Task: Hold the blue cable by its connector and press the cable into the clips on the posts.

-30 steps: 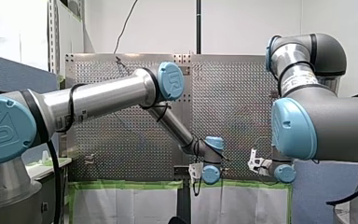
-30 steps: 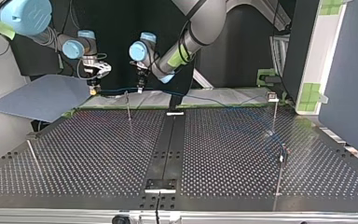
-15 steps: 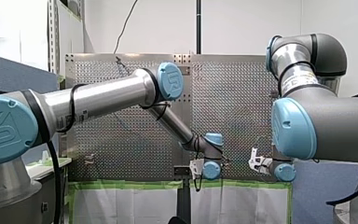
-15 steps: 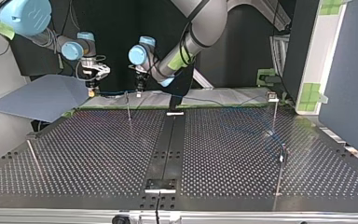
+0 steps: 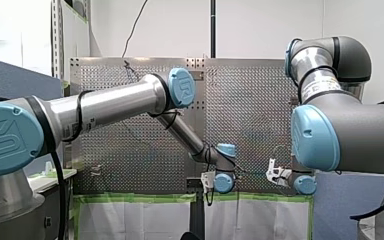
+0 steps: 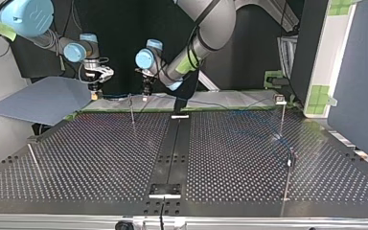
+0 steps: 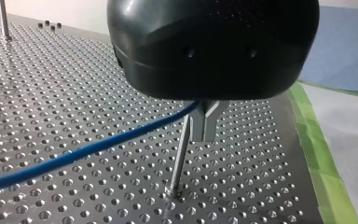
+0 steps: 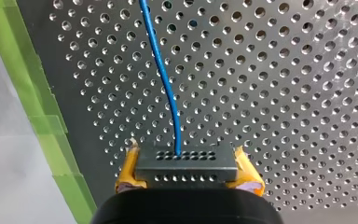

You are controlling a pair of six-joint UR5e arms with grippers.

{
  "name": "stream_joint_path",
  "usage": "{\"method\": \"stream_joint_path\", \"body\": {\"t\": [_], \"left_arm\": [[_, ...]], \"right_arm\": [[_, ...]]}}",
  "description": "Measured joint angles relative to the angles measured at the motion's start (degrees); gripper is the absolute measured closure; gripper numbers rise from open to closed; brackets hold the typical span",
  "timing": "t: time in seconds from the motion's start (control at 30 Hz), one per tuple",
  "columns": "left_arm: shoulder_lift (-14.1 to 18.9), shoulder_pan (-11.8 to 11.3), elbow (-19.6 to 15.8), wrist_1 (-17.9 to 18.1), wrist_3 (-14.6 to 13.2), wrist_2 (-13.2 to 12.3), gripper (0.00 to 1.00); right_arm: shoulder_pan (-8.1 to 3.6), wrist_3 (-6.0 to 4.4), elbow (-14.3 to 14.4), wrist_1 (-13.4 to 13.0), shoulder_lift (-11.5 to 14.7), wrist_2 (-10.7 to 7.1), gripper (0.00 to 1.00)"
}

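Over the last second my left gripper (image 7: 205,136) has sunk a touch and shuffled sideways along the table's (image 6: 100,158) arm-side edge. It now hangs just beside the top of the post (image 7: 179,156) near that edge, in the top view's left half. My right gripper (image 8: 186,171) has eased very slightly the other way, so the span between the two sits lower and straighter across the post top than it did. I take that to mean the cable (image 7: 98,149) is being brought down onto this post's clip, but the clip is hidden behind my left fingers (image 7: 198,123), so I can't say it has seated.

Those metal fingers stand together, with the cable passing through the notch up at their base. The right gripper's yellow pads are clamped on the two ends of the connector (image 8: 186,161), off the table's edge at the top view's left.

The cable is thin, blue and round. It leaves the middle of the connector's face, which is dark with rows of small holes, and runs out in a gentle bend without kinks. Past my left gripper it slopes away low over the holes, hanging in a slack curve. Beyond that it is too faint to follow
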State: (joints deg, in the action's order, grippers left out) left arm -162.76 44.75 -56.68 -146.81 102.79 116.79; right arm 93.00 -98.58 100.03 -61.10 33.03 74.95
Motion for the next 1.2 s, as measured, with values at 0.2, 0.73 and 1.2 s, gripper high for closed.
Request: {"method": "stream_joint_path", "body": {"t": [0.2, 0.73, 1.2], "left_arm": [[0.0, -0.9, 0.7, -0.1, 0.0, -1.6, 1.00], [-0.3, -3.1, 1.6, -1.2, 0.1, -5.2, 1.00], [-4.8, -4.3, 3.2, -4.6, 0.0, -6.7, 1.00]], "right_arm": [[0.26, 0.04, -0.9, 0.1, -0.1, -0.06, 1.00], [1.14, 2.39, -4.2, 3.1, -2.7, 0.09, 1.00], [0.85, 1.89, -6.0, 4.3, -2.9, 0.17, 1.00]]}}
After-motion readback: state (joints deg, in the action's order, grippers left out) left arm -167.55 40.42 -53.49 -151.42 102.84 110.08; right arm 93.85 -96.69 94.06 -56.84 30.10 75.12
